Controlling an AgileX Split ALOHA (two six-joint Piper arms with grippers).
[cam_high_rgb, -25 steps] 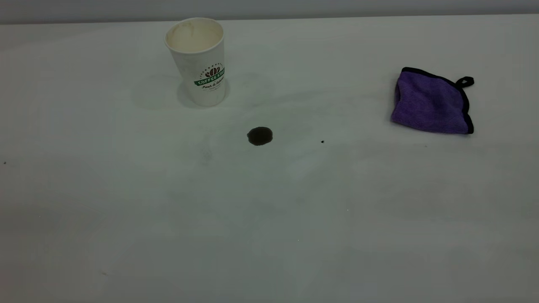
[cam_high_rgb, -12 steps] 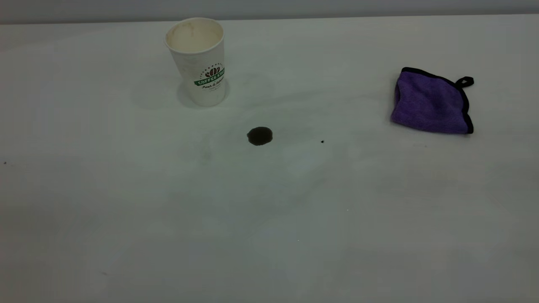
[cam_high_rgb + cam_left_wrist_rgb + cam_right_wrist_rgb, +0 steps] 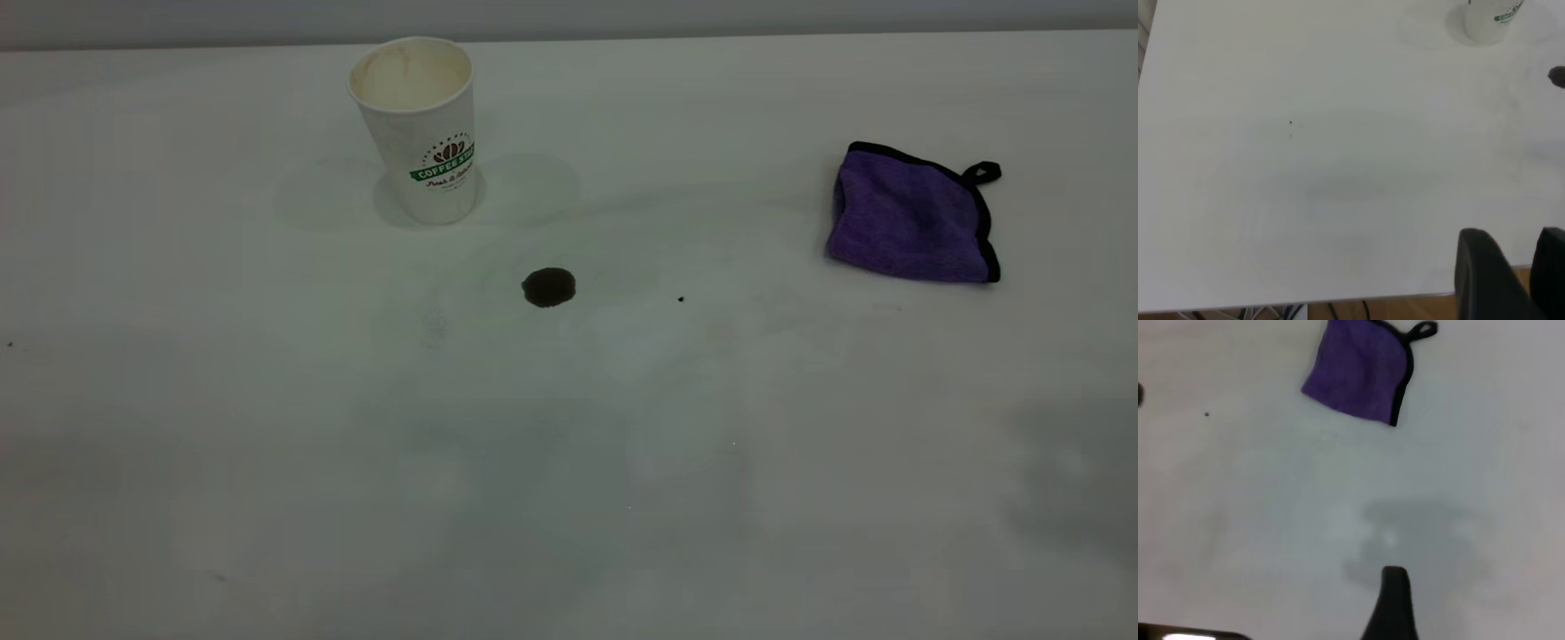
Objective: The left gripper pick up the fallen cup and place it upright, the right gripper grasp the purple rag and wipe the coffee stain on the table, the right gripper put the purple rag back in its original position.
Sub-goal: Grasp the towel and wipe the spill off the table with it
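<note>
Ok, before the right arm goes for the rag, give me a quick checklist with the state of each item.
1. Paper coffee cup upright on the table: ok.
2. Coffee stain wiped: not ok, it is there.
3. Purple rag lying free, nothing on it: ok.
4. Stain clear of cup and rag: ok.
5. Right pincer over bare table, short of the rag: ok.
6. Right pincer open: cannot tell.
</note>
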